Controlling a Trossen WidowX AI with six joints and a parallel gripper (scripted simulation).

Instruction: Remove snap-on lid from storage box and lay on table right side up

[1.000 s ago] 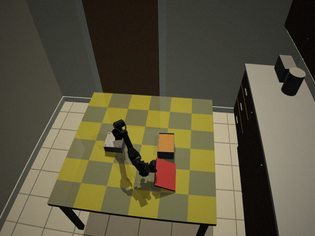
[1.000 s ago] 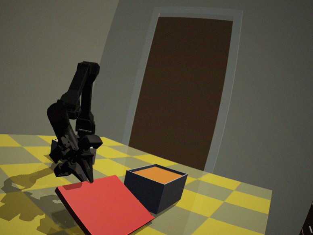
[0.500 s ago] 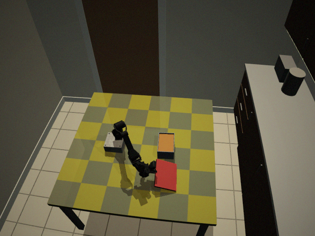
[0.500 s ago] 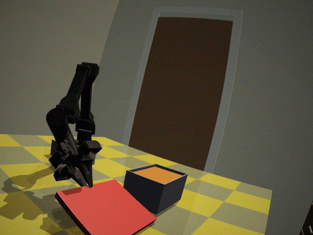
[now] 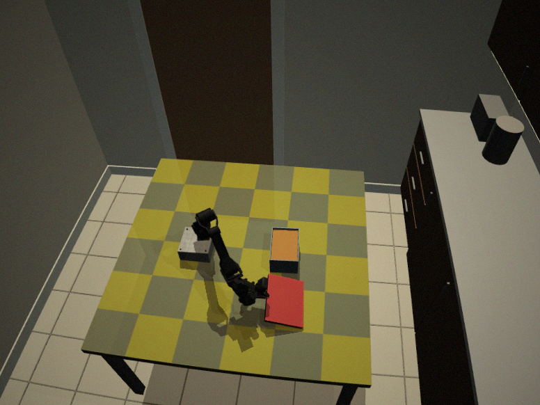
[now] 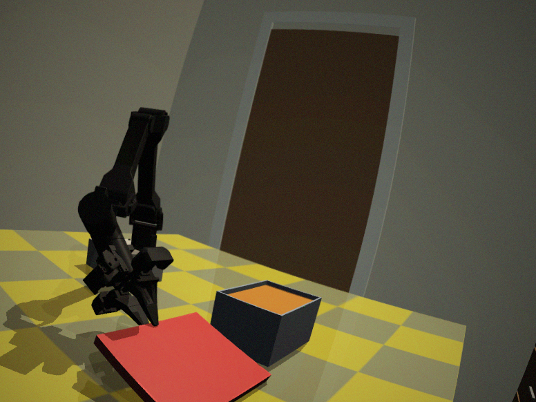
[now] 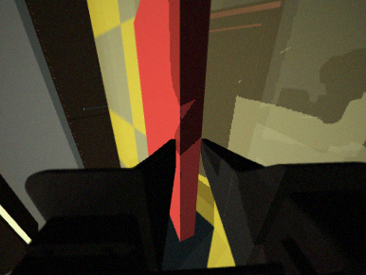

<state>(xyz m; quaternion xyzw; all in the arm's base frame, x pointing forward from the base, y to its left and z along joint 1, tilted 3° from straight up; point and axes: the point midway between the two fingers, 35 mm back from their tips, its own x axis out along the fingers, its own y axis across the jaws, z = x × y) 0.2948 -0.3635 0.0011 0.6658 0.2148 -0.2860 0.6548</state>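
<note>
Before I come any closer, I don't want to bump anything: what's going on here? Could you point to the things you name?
A black robot arm [image 5: 221, 249] [image 6: 147, 177] has the red lid [image 5: 285, 300] [image 6: 182, 354] [image 7: 155, 71] by one edge in its pincer [image 5: 267, 295] [image 6: 149, 324] [image 7: 188, 144]. The lid is off the box [image 5: 284, 266] [image 6: 243, 324], beside it, red face upward. It looks tilted, not yet flat on the table [image 5: 344, 357] [image 6: 415, 358].

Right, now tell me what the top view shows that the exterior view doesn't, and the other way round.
Top only: the cylinder and block on the white countertop, plus the tiled floor.

Exterior only: the top bar of the door frame.

Both: the gripper shut on one edge of the red lid, which is off the dark storage box, and the orange surface inside that box.
</note>
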